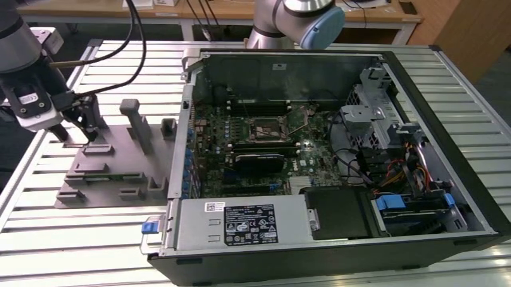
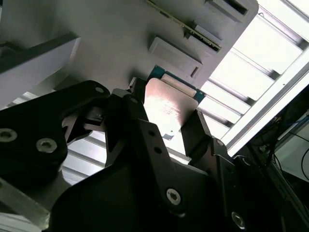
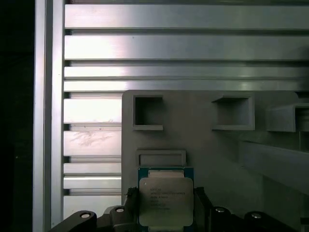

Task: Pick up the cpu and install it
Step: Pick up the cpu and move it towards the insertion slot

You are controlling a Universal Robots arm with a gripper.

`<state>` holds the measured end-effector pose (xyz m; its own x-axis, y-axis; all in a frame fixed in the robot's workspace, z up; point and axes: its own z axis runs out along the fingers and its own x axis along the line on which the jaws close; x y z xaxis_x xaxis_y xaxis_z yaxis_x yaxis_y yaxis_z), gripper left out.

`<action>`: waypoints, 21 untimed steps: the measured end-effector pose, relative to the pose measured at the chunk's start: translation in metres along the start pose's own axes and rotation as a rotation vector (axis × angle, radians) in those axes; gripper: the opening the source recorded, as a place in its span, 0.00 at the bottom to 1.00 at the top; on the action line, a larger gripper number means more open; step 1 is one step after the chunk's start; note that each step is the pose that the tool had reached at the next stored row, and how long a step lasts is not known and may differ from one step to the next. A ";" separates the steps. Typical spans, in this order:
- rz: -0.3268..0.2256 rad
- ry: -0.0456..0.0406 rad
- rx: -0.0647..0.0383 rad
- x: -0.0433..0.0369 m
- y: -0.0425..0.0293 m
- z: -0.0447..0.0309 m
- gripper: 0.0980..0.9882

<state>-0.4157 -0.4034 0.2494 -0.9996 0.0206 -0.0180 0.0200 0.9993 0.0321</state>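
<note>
- gripper (image 3: 165,208) – fingers (image 2: 200,130) are clenched on two opposite edges of the cpu (image 3: 165,200), which sits flat between them with its silver lid up. In the second wrist view the chip (image 2: 166,108) looks pinched square.
- cpu location: in the gripper, over the grey holder plate (image 3: 203,140), just beside a small raised block (image 3: 161,157). It is lifted clear of the plate.
- Risk, nearest: the grip is only on thin edges, so any tilt or jolt could likely let the chip slip or twist.
- Risk: the raised block is close, so a sideways drag could catch the chip's edge.
- Risk, farther: in the exterior view the gripper (image 1: 84,128) is well apart from the socket (image 1: 267,128), with the computer case (image 1: 447,119) wall between them. A low carry could clip that wall.
- Risk at the socket: a rotated or slanted chip would likely seat badly – pin damage is the worry.
- Writing, near: there are several lines of dark print on the cpu lid, too blurred to read.
- Writing, far: a black sticker (image 1: 248,224) on the power supply carries dense print and logos, with a small barcode label (image 1: 215,206) beside it. Both are too small to read.
</note>
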 end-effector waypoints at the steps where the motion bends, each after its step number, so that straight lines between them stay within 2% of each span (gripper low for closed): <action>1: 0.000 0.0000 0.000 0.0000 0.0001 -0.0014 0.50; 5: 0.000 -0.0006 0.000 -0.0002 0.0004 -0.0105 0.50; 21: 0.000 -0.0043 0.000 -0.0011 0.0022 -0.0611 0.50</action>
<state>-0.4157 -0.4032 0.3106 -0.9995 0.0206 -0.0223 0.0198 0.9993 0.0322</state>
